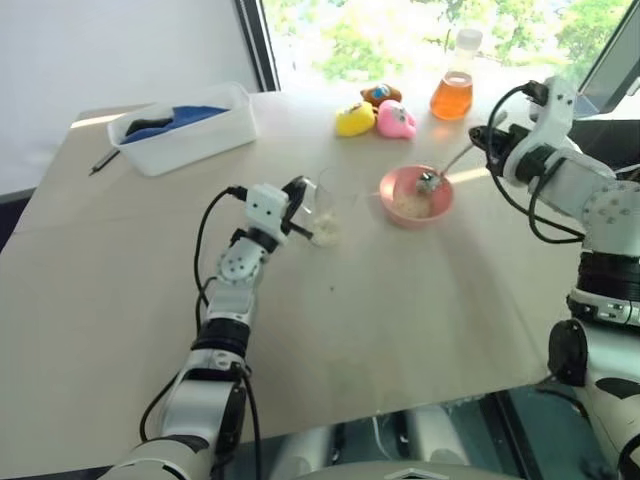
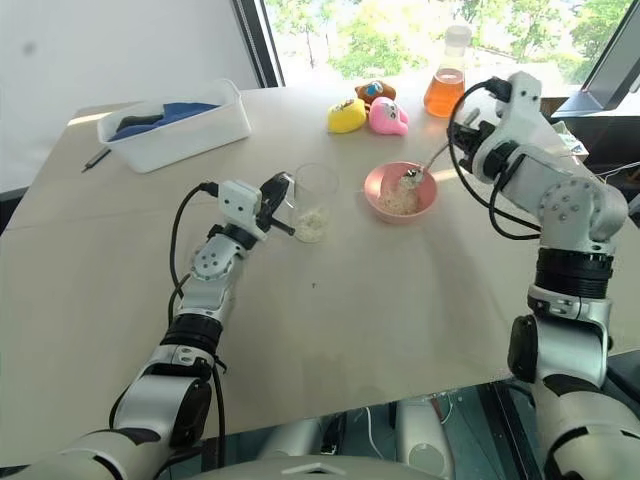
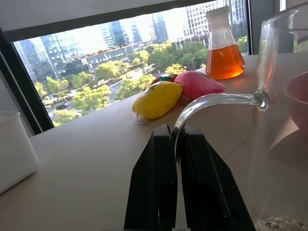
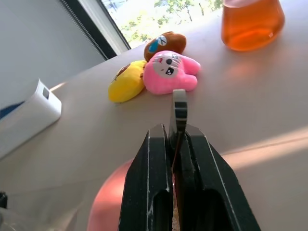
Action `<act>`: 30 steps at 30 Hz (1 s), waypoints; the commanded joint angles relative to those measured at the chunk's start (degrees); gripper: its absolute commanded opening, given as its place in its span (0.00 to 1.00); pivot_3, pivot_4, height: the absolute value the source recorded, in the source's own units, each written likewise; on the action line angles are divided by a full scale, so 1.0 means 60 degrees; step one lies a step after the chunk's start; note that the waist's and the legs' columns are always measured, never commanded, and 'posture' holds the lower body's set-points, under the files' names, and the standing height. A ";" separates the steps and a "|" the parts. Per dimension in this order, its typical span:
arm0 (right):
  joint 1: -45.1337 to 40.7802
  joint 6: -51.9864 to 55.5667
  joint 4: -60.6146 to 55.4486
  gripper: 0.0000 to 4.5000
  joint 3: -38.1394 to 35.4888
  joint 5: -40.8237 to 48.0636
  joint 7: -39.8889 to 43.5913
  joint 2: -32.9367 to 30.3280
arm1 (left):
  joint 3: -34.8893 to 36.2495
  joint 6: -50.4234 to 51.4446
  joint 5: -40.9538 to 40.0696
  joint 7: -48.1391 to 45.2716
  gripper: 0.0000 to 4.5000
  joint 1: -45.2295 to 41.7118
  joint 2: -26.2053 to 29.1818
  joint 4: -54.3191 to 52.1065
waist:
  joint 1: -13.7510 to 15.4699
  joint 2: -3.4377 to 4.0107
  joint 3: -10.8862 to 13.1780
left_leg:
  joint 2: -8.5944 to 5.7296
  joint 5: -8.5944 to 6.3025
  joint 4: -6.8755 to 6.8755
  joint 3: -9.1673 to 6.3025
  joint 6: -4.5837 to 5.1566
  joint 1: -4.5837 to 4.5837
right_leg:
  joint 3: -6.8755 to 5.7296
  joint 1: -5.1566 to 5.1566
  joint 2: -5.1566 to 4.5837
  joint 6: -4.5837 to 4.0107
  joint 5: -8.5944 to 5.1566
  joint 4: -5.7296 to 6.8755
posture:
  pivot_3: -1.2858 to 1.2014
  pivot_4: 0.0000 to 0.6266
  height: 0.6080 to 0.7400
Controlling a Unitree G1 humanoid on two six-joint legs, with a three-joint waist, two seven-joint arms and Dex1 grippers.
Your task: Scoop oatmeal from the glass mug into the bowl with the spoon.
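Start at your far left, at about ten o'clock on the table (image 2: 100,300): a white tub (image 2: 178,128) sits there with something blue and dark inside, and a dark pen (image 2: 96,159) lies just beside its near left corner. Moving right, your left gripper (image 3: 176,159) has its jaws closed on the curved handle of the glass mug (image 2: 314,200), which stands upright near the table's middle with a low layer of oatmeal (image 2: 311,225) at its bottom. Just to the mug's right, at about two to three o'clock from it, is the pink bowl (image 2: 400,194), apart from the mug and holding a small heap of oats. Your right gripper (image 4: 174,144) has its jaws clamped on the handle of the spoon (image 2: 425,166), whose oval end rests inside the bowl over the oats. Beyond the bowl, toward twelve o'clock, a yellow toy (image 2: 346,116), a pink toy (image 2: 388,117) and a brown toy (image 2: 375,91) cluster together, touching. To their right stands a conical flask (image 2: 447,85) of orange liquid, near your right wrist.
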 commanded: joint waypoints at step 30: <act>-0.0898 0.1593 -0.2422 0.00 -0.0454 0.1480 0.1455 0.1919 | 0.0057 0.0925 -0.0535 -0.0315 0.01 0.0873 -0.0075 -0.1408 | 0.0203 -0.0001 -0.0001 | -0.0006 0.0000 0.0000 -0.0034 -0.0004 -0.0011 | 0.0001 -0.0001 -0.0008 -0.0001 0.0000 -0.0017 | 0.52 0.24 1.00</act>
